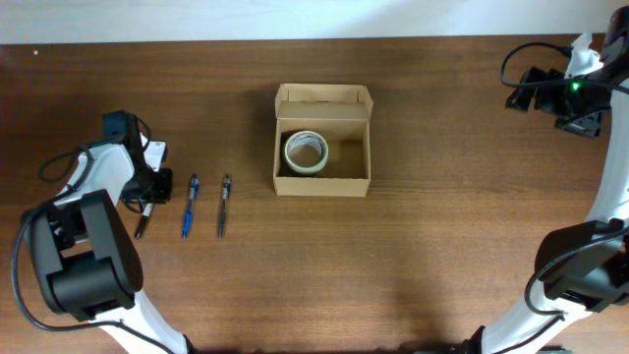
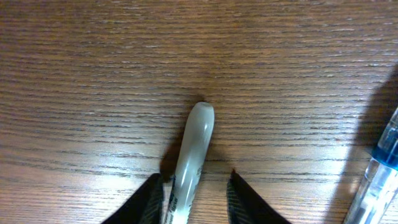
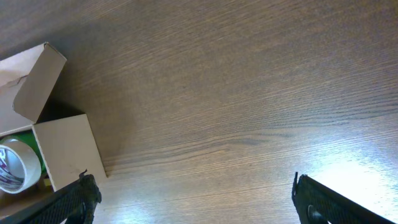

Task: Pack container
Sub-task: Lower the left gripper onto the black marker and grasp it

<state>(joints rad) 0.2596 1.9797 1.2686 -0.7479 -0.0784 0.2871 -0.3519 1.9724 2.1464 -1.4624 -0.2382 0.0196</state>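
The container is a tan cardboard box [image 1: 322, 184] at the table's middle, its flap lid folded back. A roll of tape [image 1: 305, 150] lies inside on the left; both also show in the right wrist view: the box [image 3: 62, 149] and the roll [image 3: 15, 165]. My left gripper [image 1: 145, 202] is low over the table at the far left. Its fingers [image 2: 194, 175] are open around a silver-grey marker [image 2: 196, 149] lying on the wood; the marker touches the left finger, with a gap to the right one. My right gripper [image 3: 193, 180] is wide open and empty, high at the back right [image 1: 521, 93].
A blue pen [image 1: 188, 206] and a black pen [image 1: 223, 206] lie side by side between the marker and the box. The blue pen also shows at the right edge of the left wrist view [image 2: 379, 174].
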